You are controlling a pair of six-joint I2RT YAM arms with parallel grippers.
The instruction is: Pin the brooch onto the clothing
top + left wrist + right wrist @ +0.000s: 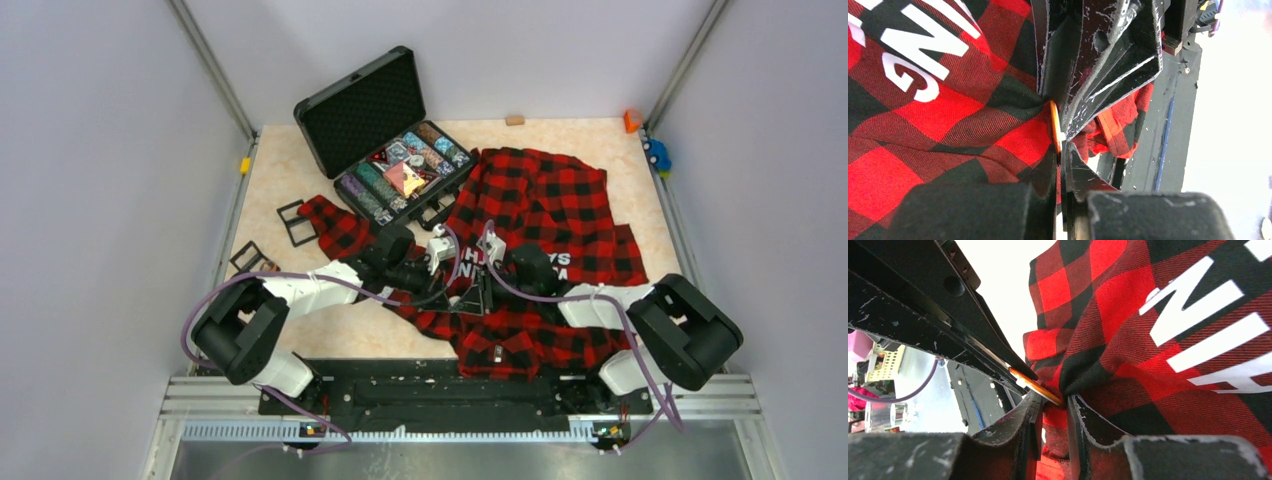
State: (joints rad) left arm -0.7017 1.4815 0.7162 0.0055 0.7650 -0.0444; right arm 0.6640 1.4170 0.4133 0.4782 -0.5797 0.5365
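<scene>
The clothing (pixel 545 200) is a red-and-black checked shirt with white lettering, spread over the table's middle and right, and it fills the left wrist view (pixel 948 110) and the right wrist view (pixel 1148 365). Both grippers meet tip to tip over its near part. My left gripper (pixel 449 308) (pixel 1060 160) is shut on the brooch (pixel 1054 125), a thin orange disc seen edge-on and pressed against a bunched fold of cloth. My right gripper (pixel 487 292) (pixel 1054 407) has its jaws closed on that fold, with the brooch (pixel 1035 385) touching the cloth just above its tips.
An open black case (pixel 390 130) holding several small colourful pieces stands at the back left. Two black square frames (pixel 296 222) (pixel 248 258) lie on the left of the table. A wooden block (pixel 515 120), an orange piece (pixel 631 120) and a blue toy (pixel 657 155) sit along the back and right edges.
</scene>
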